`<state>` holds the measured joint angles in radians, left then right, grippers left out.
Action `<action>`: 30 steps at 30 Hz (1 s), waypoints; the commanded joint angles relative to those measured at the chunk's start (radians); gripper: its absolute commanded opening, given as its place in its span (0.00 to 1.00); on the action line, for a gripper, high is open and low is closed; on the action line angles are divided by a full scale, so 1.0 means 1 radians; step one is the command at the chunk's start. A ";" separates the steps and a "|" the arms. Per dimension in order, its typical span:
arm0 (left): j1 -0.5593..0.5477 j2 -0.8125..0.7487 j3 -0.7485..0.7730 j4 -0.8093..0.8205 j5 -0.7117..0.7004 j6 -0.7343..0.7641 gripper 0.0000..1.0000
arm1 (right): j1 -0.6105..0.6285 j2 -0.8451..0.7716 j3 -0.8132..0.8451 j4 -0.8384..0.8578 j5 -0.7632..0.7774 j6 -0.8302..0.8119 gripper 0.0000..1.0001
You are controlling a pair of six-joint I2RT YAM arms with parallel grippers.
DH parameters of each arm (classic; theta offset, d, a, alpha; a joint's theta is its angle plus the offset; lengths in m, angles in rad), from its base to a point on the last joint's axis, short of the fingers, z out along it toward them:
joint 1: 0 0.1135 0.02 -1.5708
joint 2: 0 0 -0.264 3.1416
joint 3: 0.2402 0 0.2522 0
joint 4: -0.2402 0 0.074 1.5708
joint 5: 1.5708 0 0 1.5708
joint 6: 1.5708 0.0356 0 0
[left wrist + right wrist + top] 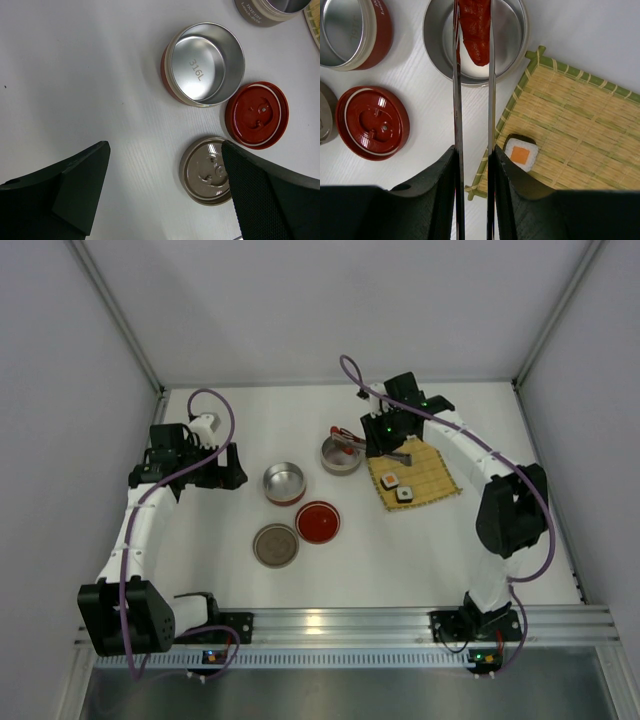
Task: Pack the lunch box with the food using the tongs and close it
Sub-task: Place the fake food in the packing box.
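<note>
Stamp "316L" inside red-walled steel container; lettering on grey container illegible.

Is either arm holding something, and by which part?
The right gripper squeezes the tongs along their back part, away from the tips; the tips pinch a red food piece over a metal bowl. The left gripper is open, holding nothing.

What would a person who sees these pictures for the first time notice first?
The slim silvery metal tongs, clamped in the right gripper, pinch a small elongated red food piece over the open round steel container. Beside it, two white sushi cubes, one with an orange centre, lie on the yellow bamboo mat. The left gripper hangs open at the left.
</note>
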<state>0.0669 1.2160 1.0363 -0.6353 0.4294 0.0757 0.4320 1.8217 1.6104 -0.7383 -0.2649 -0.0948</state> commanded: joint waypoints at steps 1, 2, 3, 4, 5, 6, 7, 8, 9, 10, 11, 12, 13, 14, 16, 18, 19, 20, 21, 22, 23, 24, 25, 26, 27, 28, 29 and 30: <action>0.005 -0.010 -0.001 0.037 0.019 -0.005 0.98 | 0.016 0.005 0.006 0.070 0.004 -0.019 0.00; 0.005 -0.009 -0.001 0.037 0.020 -0.005 0.98 | 0.016 0.007 0.005 0.068 0.006 -0.020 0.00; 0.005 -0.010 0.001 0.037 0.020 -0.007 0.98 | 0.016 0.008 0.003 0.068 0.010 -0.020 0.00; 0.004 -0.007 0.002 0.037 0.020 -0.007 0.98 | 0.017 0.010 -0.004 0.065 0.012 -0.022 0.00; 0.005 -0.007 0.002 0.036 0.020 -0.007 0.98 | 0.017 0.011 -0.009 0.066 0.015 -0.022 0.00; 0.005 -0.007 0.004 0.034 0.020 -0.005 0.98 | 0.016 0.011 -0.012 0.066 0.013 -0.022 0.00; 0.004 -0.006 0.004 0.034 0.022 -0.004 0.98 | 0.017 0.011 -0.014 0.065 0.010 -0.017 0.00; 0.004 -0.006 0.005 0.031 0.025 -0.002 0.98 | 0.016 0.013 -0.017 0.062 0.009 -0.016 0.00; 0.004 -0.006 0.004 0.028 0.029 -0.001 0.98 | 0.016 0.013 -0.015 0.059 0.006 -0.016 0.00; 0.004 -0.006 0.004 0.029 0.029 -0.001 0.98 | 0.016 0.013 -0.015 0.056 0.006 -0.019 0.00; 0.004 -0.004 0.004 0.029 0.031 0.001 0.98 | 0.017 0.014 -0.015 0.051 0.006 -0.022 0.00; 0.004 -0.006 0.004 0.026 0.031 0.001 0.98 | 0.016 0.014 -0.015 0.044 0.004 -0.023 0.00; 0.005 -0.006 0.004 0.025 0.032 0.002 0.98 | 0.016 0.014 -0.014 0.036 0.001 -0.032 0.00; 0.005 -0.003 0.007 0.025 0.032 0.001 0.98 | 0.016 0.017 -0.010 0.031 -0.002 -0.034 0.00; 0.005 -0.004 0.005 0.025 0.034 -0.001 0.98 | 0.017 0.019 -0.009 0.027 -0.004 -0.033 0.02; 0.005 -0.003 0.007 0.025 0.035 -0.001 0.98 | 0.016 0.024 -0.007 0.027 -0.005 -0.029 0.10; 0.004 -0.001 0.005 0.022 0.034 0.001 0.98 | 0.016 0.025 -0.004 0.028 -0.007 -0.026 0.12; 0.004 -0.001 0.007 0.022 0.034 0.002 0.98 | 0.017 0.027 -0.001 0.024 -0.008 -0.025 0.15; 0.005 -0.001 0.008 0.020 0.034 0.004 0.98 | 0.016 0.028 0.003 0.022 -0.010 -0.023 0.23; 0.004 -0.001 0.010 0.017 0.034 0.009 0.98 | 0.017 0.033 0.011 0.017 -0.008 -0.019 0.26; 0.004 -0.001 0.011 0.014 0.032 0.009 0.98 | 0.016 0.034 0.013 0.016 -0.010 -0.019 0.27; 0.005 0.000 0.016 0.013 0.032 0.010 0.98 | 0.017 0.034 0.017 0.011 -0.010 -0.019 0.29; 0.004 0.002 0.018 0.013 0.034 0.009 0.98 | 0.016 0.034 0.022 0.007 -0.011 -0.017 0.31; 0.004 0.002 0.019 0.010 0.035 0.010 0.98 | 0.017 0.034 0.023 0.005 -0.014 -0.016 0.33; 0.004 0.004 0.021 0.009 0.035 0.010 0.98 | 0.017 0.033 0.025 0.005 -0.013 -0.014 0.34; 0.005 0.005 0.021 0.006 0.037 0.010 0.98 | 0.016 0.030 0.028 0.002 -0.013 -0.013 0.35; 0.005 0.005 0.021 0.006 0.037 0.010 0.98 | 0.016 0.030 0.029 -0.003 -0.014 -0.013 0.37; 0.004 0.007 0.022 0.006 0.038 0.010 0.98 | 0.016 0.028 0.031 -0.004 -0.014 -0.011 0.39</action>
<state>0.0669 1.2190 1.0363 -0.6365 0.4458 0.0772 0.4320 1.8553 1.5856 -0.7483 -0.2565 -0.1085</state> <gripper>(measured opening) 0.983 0.384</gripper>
